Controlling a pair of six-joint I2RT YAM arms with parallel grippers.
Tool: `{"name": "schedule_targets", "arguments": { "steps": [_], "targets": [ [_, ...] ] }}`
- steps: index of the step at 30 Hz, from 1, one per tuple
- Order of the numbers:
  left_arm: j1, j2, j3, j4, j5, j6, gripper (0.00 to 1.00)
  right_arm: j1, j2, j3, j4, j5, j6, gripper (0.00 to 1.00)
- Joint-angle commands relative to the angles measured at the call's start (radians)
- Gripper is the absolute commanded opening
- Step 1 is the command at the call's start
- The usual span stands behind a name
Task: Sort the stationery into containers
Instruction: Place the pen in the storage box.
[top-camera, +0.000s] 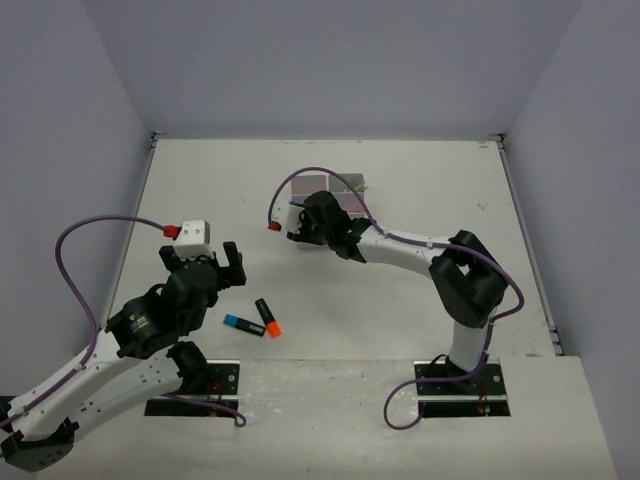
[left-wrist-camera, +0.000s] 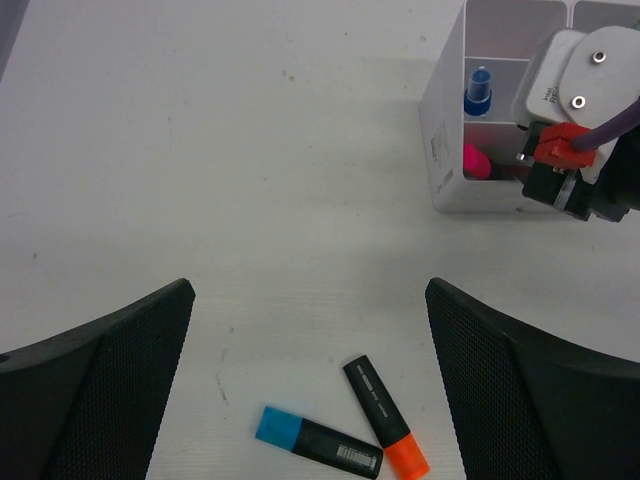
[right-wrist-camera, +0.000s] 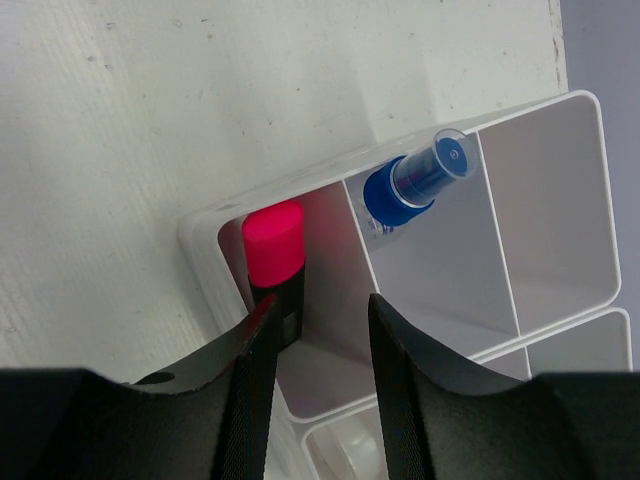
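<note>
Left end effector (left-wrist-camera: 308, 295) spread wide, arm folded low; right end effector (right-wrist-camera: 312, 335) narrowly parted, arm stretched forward.

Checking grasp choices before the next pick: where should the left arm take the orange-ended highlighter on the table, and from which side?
Probably the black barrel of the orange-ended highlighter, from straight above, with the open left gripper turned so its jaws close across the barrel. It lies flat, and the blue-ended highlighter crowds its orange end.

Blue highlighter (left-wrist-camera: 318, 442), orange highlighter (left-wrist-camera: 385, 415) lie outside white tray (left-wrist-camera: 445, 140).
</note>
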Motion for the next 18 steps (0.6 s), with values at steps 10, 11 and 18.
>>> {"name": "schedule_targets", "arguments": {
  "steps": [10,11,18],
  "targets": [
    [0.004,-0.034,0.068,-0.197,-0.235,-0.268,1.00,0.205,-0.174,0.116,-0.330,0.089,0.788,0.42],
    [0.004,-0.047,0.064,-0.188,-0.232,-0.266,1.00,0.233,-0.162,0.112,-0.354,0.081,0.865,0.42],
    [0.005,-0.105,0.056,-0.157,-0.210,-0.232,1.00,0.359,-0.027,0.142,-0.478,0.061,1.229,0.43]
  ]
}}
